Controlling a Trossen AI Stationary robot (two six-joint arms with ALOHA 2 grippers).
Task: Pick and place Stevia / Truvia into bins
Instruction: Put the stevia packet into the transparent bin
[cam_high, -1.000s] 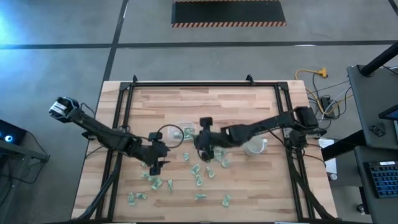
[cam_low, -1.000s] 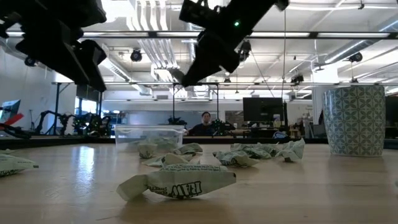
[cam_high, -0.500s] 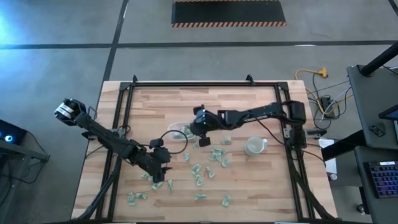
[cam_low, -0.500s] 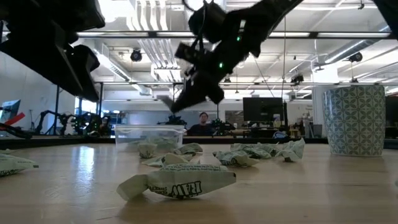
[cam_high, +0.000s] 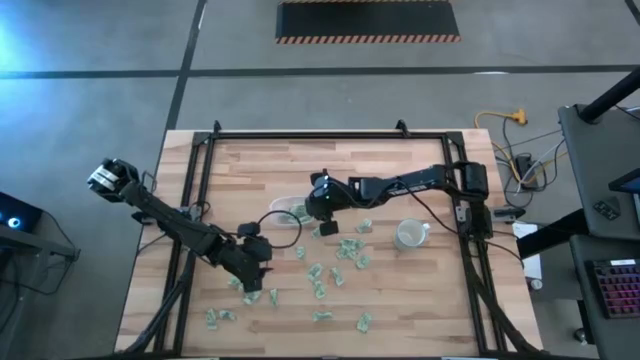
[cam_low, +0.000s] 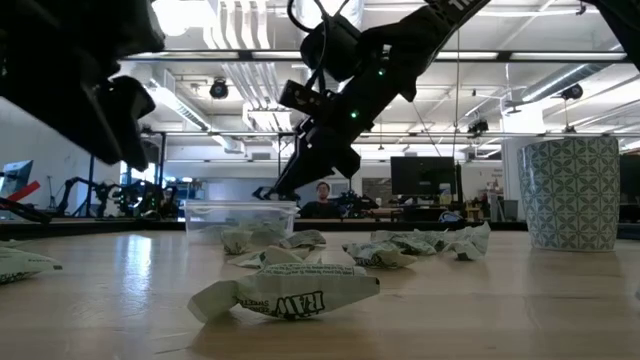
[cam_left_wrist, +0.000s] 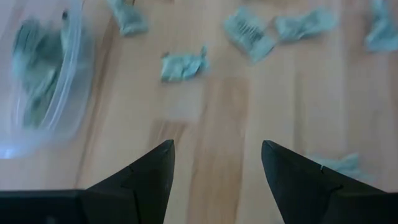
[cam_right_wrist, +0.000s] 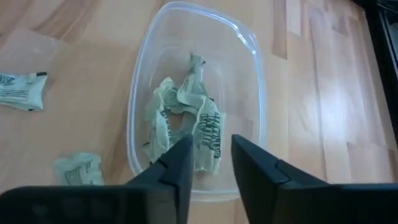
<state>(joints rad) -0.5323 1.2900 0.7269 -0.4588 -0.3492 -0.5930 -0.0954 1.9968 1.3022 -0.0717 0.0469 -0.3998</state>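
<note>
Pale green and white Stevia packets (cam_high: 330, 268) lie scattered on the near half of the wooden table; one lies close in the low view (cam_low: 285, 290). The clear rounded-rectangular tub (cam_right_wrist: 249, 81) holds several packets (cam_right_wrist: 171, 115). My right gripper (cam_right_wrist: 209, 160) hangs open just above the tub's near rim. A packet (cam_right_wrist: 208, 134) shows in the gap beyond its fingertips, inside the tub. My left gripper (cam_left_wrist: 216, 163) is open over bare wood left of the scatter (cam_high: 255, 282), with a packet (cam_left_wrist: 183, 65) ahead of it. A clear bin holding packets (cam_left_wrist: 43, 81) is beside it.
A white patterned cup (cam_high: 408, 235) stands to the right of the packets, tall at the right in the low view (cam_low: 570, 190). A black frame (cam_high: 330, 135) runs round the tabletop. Bare wood lies along the far half of the table.
My right gripper has swung from above the scattered packets toward the far left and come down over the tub, where it has opened. The pale packet seen at its tips earlier is no longer there in the low view. My left gripper has sunk a little toward the near edge.
</note>
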